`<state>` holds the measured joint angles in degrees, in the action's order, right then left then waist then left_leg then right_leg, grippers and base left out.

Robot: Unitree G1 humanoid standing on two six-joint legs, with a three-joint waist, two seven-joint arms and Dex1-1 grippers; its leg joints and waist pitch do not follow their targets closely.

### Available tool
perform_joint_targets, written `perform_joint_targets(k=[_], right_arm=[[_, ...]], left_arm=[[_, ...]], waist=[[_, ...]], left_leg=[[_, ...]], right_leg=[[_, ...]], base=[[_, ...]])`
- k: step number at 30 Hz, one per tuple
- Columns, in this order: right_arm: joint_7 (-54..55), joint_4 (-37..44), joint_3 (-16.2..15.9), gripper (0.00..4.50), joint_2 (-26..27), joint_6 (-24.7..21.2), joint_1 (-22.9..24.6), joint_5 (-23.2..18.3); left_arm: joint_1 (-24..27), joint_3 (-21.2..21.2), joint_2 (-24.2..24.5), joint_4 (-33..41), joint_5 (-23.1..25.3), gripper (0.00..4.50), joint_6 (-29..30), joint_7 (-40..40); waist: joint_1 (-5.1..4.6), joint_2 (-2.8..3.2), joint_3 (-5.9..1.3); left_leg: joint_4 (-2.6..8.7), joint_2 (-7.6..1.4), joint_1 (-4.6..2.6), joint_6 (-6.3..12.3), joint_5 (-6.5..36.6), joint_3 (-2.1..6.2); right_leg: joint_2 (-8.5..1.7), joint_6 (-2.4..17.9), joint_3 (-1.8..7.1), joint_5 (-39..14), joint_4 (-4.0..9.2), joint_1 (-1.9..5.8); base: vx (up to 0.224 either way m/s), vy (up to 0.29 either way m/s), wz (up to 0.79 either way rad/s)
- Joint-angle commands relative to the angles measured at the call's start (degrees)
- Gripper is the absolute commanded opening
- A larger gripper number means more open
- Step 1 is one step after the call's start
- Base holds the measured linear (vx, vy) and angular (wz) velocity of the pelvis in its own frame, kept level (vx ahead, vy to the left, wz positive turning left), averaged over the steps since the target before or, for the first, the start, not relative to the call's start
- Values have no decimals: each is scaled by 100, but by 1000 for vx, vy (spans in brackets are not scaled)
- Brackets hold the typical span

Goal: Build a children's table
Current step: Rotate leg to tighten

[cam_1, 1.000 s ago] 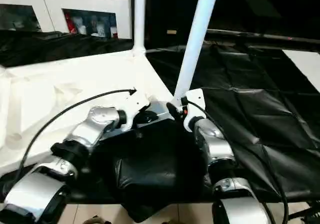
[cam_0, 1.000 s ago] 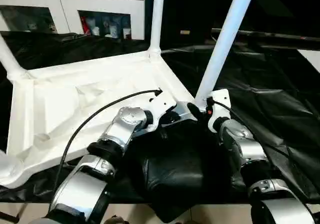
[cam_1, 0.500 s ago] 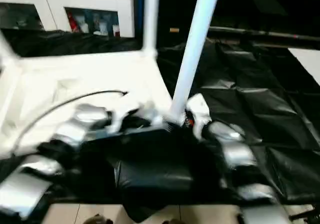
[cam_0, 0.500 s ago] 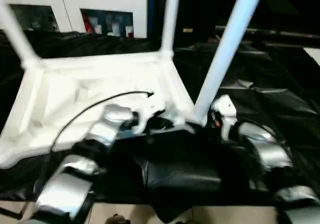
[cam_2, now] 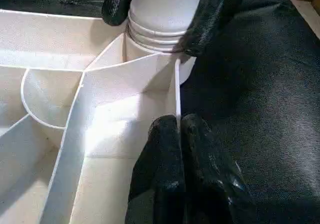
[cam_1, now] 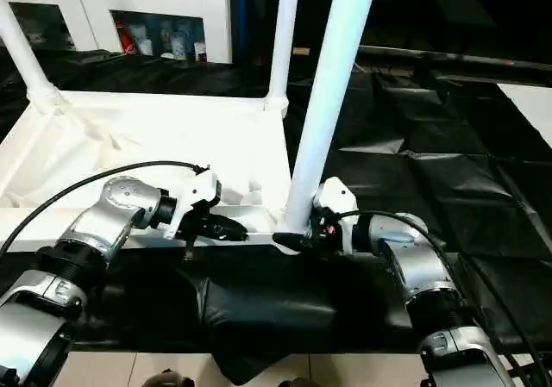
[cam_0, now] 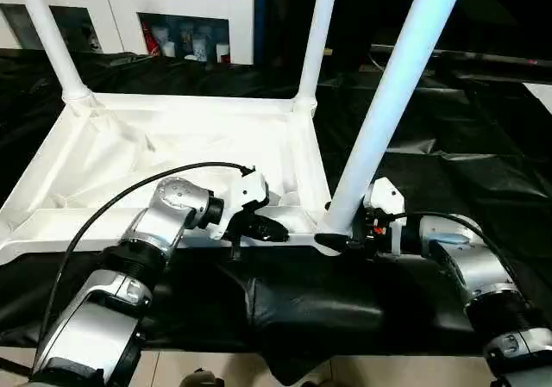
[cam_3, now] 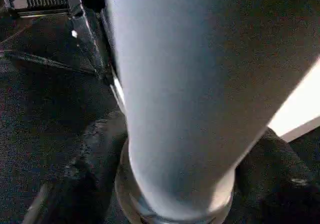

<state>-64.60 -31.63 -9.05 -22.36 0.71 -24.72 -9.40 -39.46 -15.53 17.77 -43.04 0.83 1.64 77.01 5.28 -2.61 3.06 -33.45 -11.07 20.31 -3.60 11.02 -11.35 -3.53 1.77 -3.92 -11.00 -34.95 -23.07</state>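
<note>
Here left gripper (cam_2: pixel 178 134) jaws pinch tabletop (cam_0: pixel 172 146) rim; right gripper (cam_0: pixel 338 240) jaws clasp near leg (cam_0: pixel 392 94) base.

White tabletop (cam_0: pixel 172 159) upside down — ribbed underside up, three white legs (cam_0: pixel 392 94) upright in corner sockets

The tabletop (cam_0: pixel 172 159) lies underside up on the black sheet (cam_0: pixel 483 171), with three legs in view standing upright in its corner sockets: one at the far left (cam_0: pixel 50 38), one at the far right (cam_0: pixel 316 42), one at the near right (cam_0: pixel 392 102). The left gripper (cam_0: pixel 259 226) sits on the tabletop's near rim, just left of the near right leg, fingers pinched over the rim wall. The right gripper (cam_0: pixel 341 242) is at the foot of that leg, one finger on either side of it, and a cabinet (cam_0: pixel 129 8) stands behind the work area.
</note>
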Motion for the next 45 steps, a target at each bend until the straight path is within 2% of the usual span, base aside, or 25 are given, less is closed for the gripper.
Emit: perform_joint_targets(k=[1,3,6,7,10,11,12,13,14,17,20,22,25,28,29,31,34,35,36,37,40,44,45], right_arm=[[-45,142,4,295,37,-100,77,-35],[76,107,8,276,98,-141,96,5],[1022,-311,-3,272,304,-251,17,392],[1429,-482,2,270,380,-292,-26,540],[2641,-920,288,267,818,-545,-172,556],[3006,-1011,397,267,971,-637,-222,524],[3259,-1072,467,267,1072,-691,-261,507],[3609,-1156,549,267,1227,-755,-321,502],[4030,-1258,634,267,1433,-811,-394,504],[4343,-1412,441,267,1710,-731,-514,725],[4263,-1440,311,267,1864,-584,-586,816],[4145,-1410,368,336,1882,-460,-614,730],[3681,-1260,462,349,1643,-299,-628,568],[3555,-1223,452,378,1477,-122,-636,622],[2862,-1031,378,378,1143,-23,-559,570],[2228,-812,251,378,861,-12,-443,508],[1505,-510,84,378,497,7,-266,448],[1001,-283,1,378,229,0,-133,387],[1001,-283,1,378,229,0,-133,387],[695,-150,-6,378,63,-1,-53,320],[359,18,36,378,-112,-70,38,167],[-55,301,38,378,-311,-250,183,-4],[-108,338,42,353,-330,-290,207,-34]], left_arm=[[74,-76,-54,161,-12,0,42,27],[71,-55,-114,138,14,0,50,-138],[-24,3,-346,-99,164,0,29,-831],[-57,14,-432,-181,205,0,20,-1042],[-195,31,-798,-441,371,0,18,-1910],[-231,31,-930,-500,416,0,41,-2165],[-252,29,-1021,-537,438,0,54,-2309],[-279,10,-1160,-586,470,0,75,-2501],[-303,-28,-1337,-637,516,0,96,-2722],[-284,-136,-1618,-629,534,0,118,-2806],[-296,-158,-1762,-674,559,0,65,-2826],[-324,-131,-1746,-729,569,0,24,-2833],[-316,-85,-1539,-745,560,0,-12,-2684],[-288,-74,-1444,-705,546,0,-29,-2576],[-218,-102,-1253,-576,491,0,-6,-2165],[-154,-130,-1056,-452,437,0,5,-1774],[-95,-156,-811,-324,378,0,14,-1344],[-35,-208,-597,-195,313,0,31,-894],[-35,-208,-597,-195,313,0,31,-894],[17,-261,-405,-75,267,0,102,-507],[67,-315,-161,59,240,0,197,-126],[80,-258,87,120,186,0,222,139],[79,-248,127,129,168,0,222,139]], waist=[[22,-16,-343],[13,-22,-336],[-7,-22,-319],[-40,-18,-291],[-85,-7,-280],[-85,-16,-280],[-82,6,-281],[-107,6,-282],[-113,11,-297],[-133,12,-309],[-133,7,-314],[-137,6,-307],[-134,3,-313],[-124,3,-327],[-105,-10,-338],[-68,-24,-335],[-7,-28,-351],[-12,-26,-347],[-12,-26,-347],[16,-12,-351],[17,-15,-343],[25,-17,-323],[31,-25,-325]], left_leg=[[350,-289,-22,406,818,115],[350,-283,-23,392,870,112],[366,-273,-34,311,971,125],[382,-260,-59,183,1175,140],[413,-262,-102,13,1554,182],[418,-269,-103,3,1585,189],[418,-265,-105,-1,1599,191],[429,-273,-124,-27,1696,192],[427,-271,-120,-40,1661,195],[420,-262,-100,-24,1596,178],[410,-245,-80,61,1542,168],[417,-247,-74,102,1539,170],[422,-255,-74,116,1589,179],[412,-262,-60,158,1484,167],[397,-255,-47,216,1304,154],[371,-243,-25,362,1170,134],[367,-252,-17,466,930,135],[365,-259,-12,535,801,129],[365,-259,-12,535,801,129],[358,-269,-25,560,764,123],[363,-295,-24,509,834,110],[379,-296,-37,427,980,113],[376,-299,-42,408,991,112]], right_leg=[[-518,1252,307,-946,410,312],[-519,1230,310,-1043,423,307],[-528,1155,311,-1327,459,290],[-531,1026,304,-1852,517,262],[-540,763,294,-2642,604,228],[-549,722,297,-2685,613,228],[-549,698,300,-2691,617,223],[-541,705,314,-2653,622,186],[-537,737,316,-2489,604,200],[-530,810,327,-2167,583,206],[-537,809,330,-2073,582,231],[-535,781,325,-2150,593,231],[-536,768,323,-2187,592,234],[-531,859,328,-1882,562,246],[-531,958,327,-1559,529,275],[-530,998,330,-1382,512,303],[-535,1014,333,-1112,474,335],[-520,1133,327,-810,439,331],[-520,1133,327,-810,439,331],[-512,1197,320,-659,415,333],[-505,1282,308,-713,409,329],[-508,1187,308,-1135,451,323],[-511,1163,309,-1181,455,312]], base=[[0,0,0],[0,0,0],[0,0,0],[0,0,0],[0,0,0],[0,0,0],[0,0,0],[0,0,0],[0,0,0],[0,0,0],[0,0,0],[0,0,0],[0,0,0],[0,0,0],[0,0,0],[0,0,0],[0,0,0],[0,0,0],[0,0,0],[0,0,0],[0,0,0],[0,0,0],[0,0,0]])
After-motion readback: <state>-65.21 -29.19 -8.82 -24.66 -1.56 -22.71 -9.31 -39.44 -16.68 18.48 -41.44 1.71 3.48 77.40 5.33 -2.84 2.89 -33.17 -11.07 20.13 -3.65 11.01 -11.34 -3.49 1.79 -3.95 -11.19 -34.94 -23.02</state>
